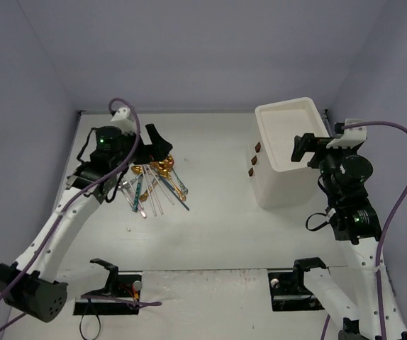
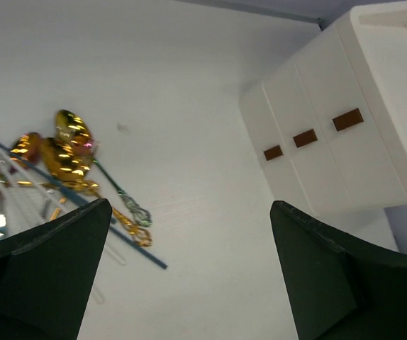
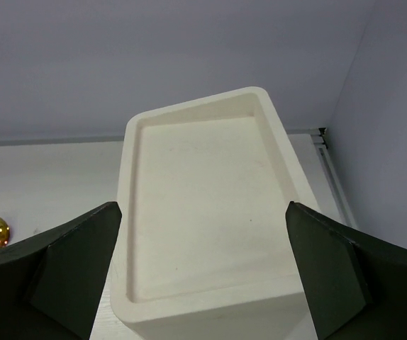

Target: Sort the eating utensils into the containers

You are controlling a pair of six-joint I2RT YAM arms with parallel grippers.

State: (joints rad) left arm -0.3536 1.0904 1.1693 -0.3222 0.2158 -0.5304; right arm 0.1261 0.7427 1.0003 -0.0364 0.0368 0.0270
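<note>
The eating utensils (image 1: 157,185) lie in a loose heap on the left of the table: gold spoons, silver rods and teal-handled pieces. In the left wrist view the utensils (image 2: 69,159) sit to the left of my fingers. My left gripper (image 1: 155,145) hovers at the far edge of the heap, open and empty (image 2: 189,262). The containers are three shut drawers with brown handles (image 2: 305,137) in a white drawer unit (image 1: 288,152) on the right. My right gripper (image 1: 306,150) hangs open over the unit's recessed top (image 3: 203,205), holding nothing.
Grey walls close in the table at the back and on both sides. Two black stands (image 1: 108,283) (image 1: 299,280) sit at the near edge by the arm bases. A purple cable (image 1: 402,191) loops beside the right arm.
</note>
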